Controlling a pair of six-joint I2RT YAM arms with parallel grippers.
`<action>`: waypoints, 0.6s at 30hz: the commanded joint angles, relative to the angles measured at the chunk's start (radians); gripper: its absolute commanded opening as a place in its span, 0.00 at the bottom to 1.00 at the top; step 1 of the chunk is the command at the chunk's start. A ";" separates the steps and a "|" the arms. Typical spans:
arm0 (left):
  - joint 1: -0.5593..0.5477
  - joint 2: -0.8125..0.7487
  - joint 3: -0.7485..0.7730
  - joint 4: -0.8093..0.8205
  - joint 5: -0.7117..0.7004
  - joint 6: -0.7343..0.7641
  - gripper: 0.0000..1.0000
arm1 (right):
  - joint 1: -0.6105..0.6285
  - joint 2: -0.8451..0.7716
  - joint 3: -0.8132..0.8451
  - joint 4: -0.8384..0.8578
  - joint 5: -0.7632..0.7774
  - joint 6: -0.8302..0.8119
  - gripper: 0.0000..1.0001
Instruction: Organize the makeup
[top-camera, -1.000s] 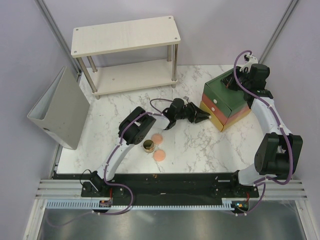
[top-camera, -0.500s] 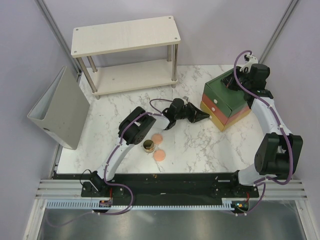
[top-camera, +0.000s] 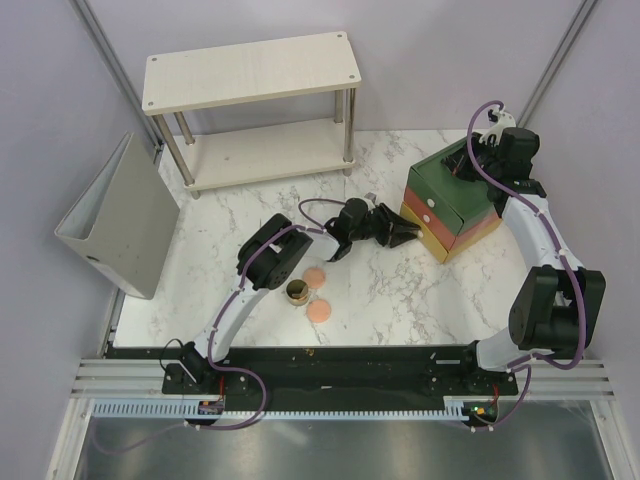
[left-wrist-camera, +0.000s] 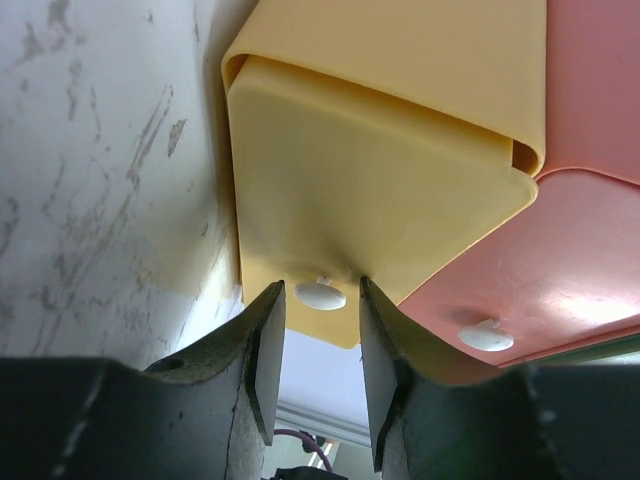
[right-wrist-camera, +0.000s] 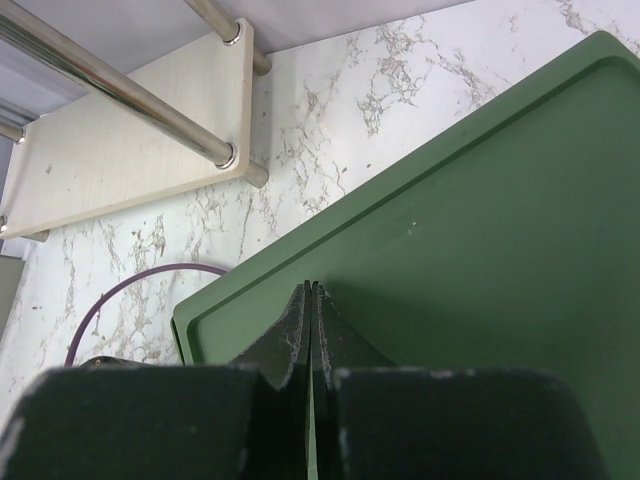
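Observation:
Two peach-pink discs (top-camera: 314, 275) (top-camera: 320, 311) and a dark gold-rimmed jar (top-camera: 297, 292) lie on the marble near the left arm's elbow. The tubes are out of view. My left gripper (top-camera: 410, 233) is open at the front of the drawer box (top-camera: 450, 190). In the left wrist view its fingertips (left-wrist-camera: 322, 290) flank the white knob (left-wrist-camera: 320, 296) of the yellow bottom drawer (left-wrist-camera: 380, 160), with small gaps on both sides. The red drawer (left-wrist-camera: 540, 270) is beside it. My right gripper (top-camera: 472, 160) is shut and empty, its tips (right-wrist-camera: 312, 288) on the box's green top (right-wrist-camera: 480, 230).
A two-tier pale wooden shelf (top-camera: 250, 110) stands at the back; its lower board shows in the right wrist view (right-wrist-camera: 120, 140). A grey binder (top-camera: 120, 225) leans at the left edge. A purple cable (right-wrist-camera: 130, 280) runs by the box.
My left gripper has opened slightly wider, its fingers now on either side of the yellow drawer's knob. The right arm has not moved.

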 joint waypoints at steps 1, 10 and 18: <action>-0.022 0.014 -0.027 -0.076 -0.023 -0.051 0.43 | 0.012 0.108 -0.115 -0.406 0.040 -0.053 0.00; -0.057 0.033 -0.041 -0.037 -0.082 -0.120 0.40 | 0.012 0.107 -0.115 -0.408 0.041 -0.054 0.00; -0.074 0.022 -0.076 0.047 -0.102 -0.168 0.39 | 0.010 0.105 -0.113 -0.405 0.040 -0.053 0.00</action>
